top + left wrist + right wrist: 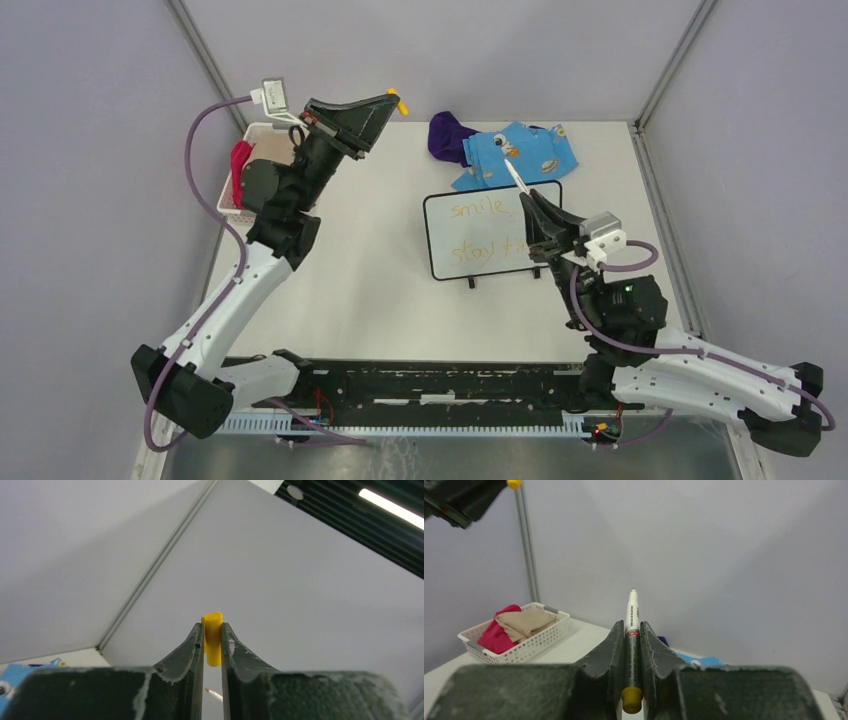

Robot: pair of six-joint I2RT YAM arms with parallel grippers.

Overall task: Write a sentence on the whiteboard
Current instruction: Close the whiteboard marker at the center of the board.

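The whiteboard point(438, 232) stands in the middle of the table. The sentence point(478, 211) is in thin orange handwriting on two lines, and the end of the lower line is hidden under my right gripper point(530, 200). That gripper hovers over the board's right side, shut on a white marker point(632, 615) whose uncapped tip points up and away point(513, 172). My left gripper point(212, 630) is raised at the back left, shut on the marker's yellow cap point(212, 637), which also shows in the top view point(399, 100).
A white basket point(262, 130) with red and tan cloths stands at the table's left edge. A blue patterned cloth point(520, 155) and a purple cloth point(448, 135) lie behind the board. Grey walls and metal frame posts point(526, 545) enclose the table.
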